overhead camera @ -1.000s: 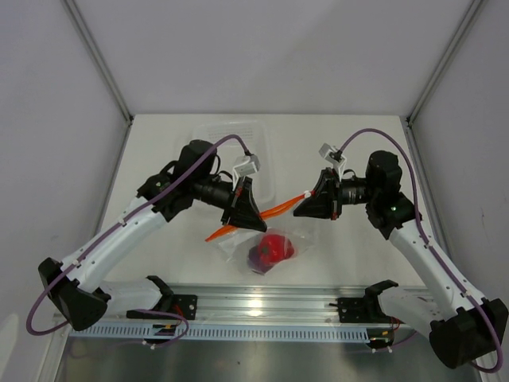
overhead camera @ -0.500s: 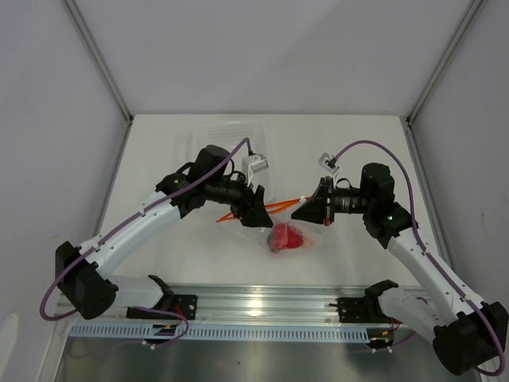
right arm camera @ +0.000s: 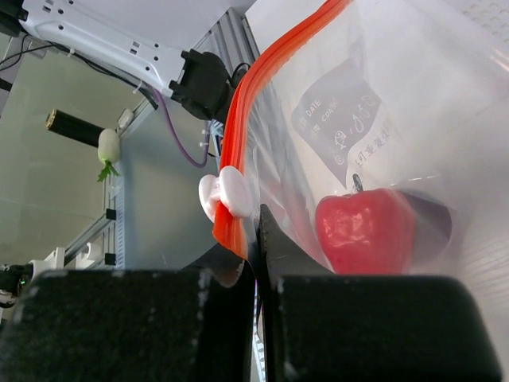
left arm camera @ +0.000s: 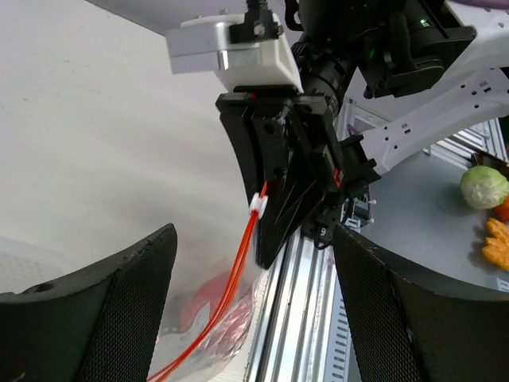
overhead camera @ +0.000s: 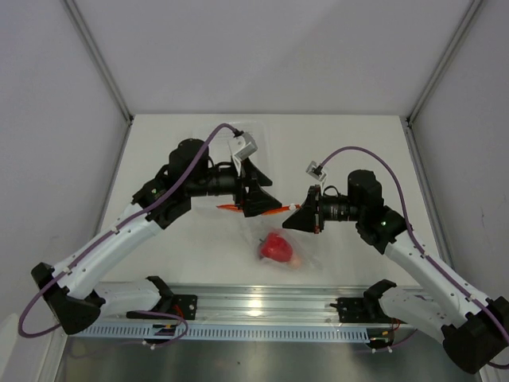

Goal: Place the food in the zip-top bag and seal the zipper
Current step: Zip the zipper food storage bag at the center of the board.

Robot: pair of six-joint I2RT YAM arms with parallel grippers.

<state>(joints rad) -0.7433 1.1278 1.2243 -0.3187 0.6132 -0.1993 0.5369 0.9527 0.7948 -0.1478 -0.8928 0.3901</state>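
Two grippers are seen facing each other over the middle of the white desk (overhead camera: pixel 382 131), w/ the small clear crinkly zip-top bag (right arm camera: pixel 398 95) between them. The R gripper (overhead camera: pixel 296 220) is clamped tight on one end of the thin orange-red zipper strip (overhead camera: pixel 274 211). In the R wrist view the bag's edge is pinched between the closed black fingers (right arm camera: pixel 119 326), w/ the small white slider (right arm camera: pixel 227 195) just above them.

The L gripper (overhead camera: pixel 262 203) is spread wide and nothing is gripped by it. In the L wrist view its two black fingers are seen far apart at the bottom corners, and the orange strip is seen running down between them w/o being squeezed. Contact w/ either finger can't be told.

The glossy red pepper-like piece (right arm camera: pixel 366 231) is held inside the bag, low in it, below the zipper strip. A darker purple shape (right arm camera: pixel 433 219) is seen just behind it, also inside the plastic. In the top view the red piece is seen between the two arms, toward the desk's near edge. Whether the bag's bottom rests on the desk can't be told.
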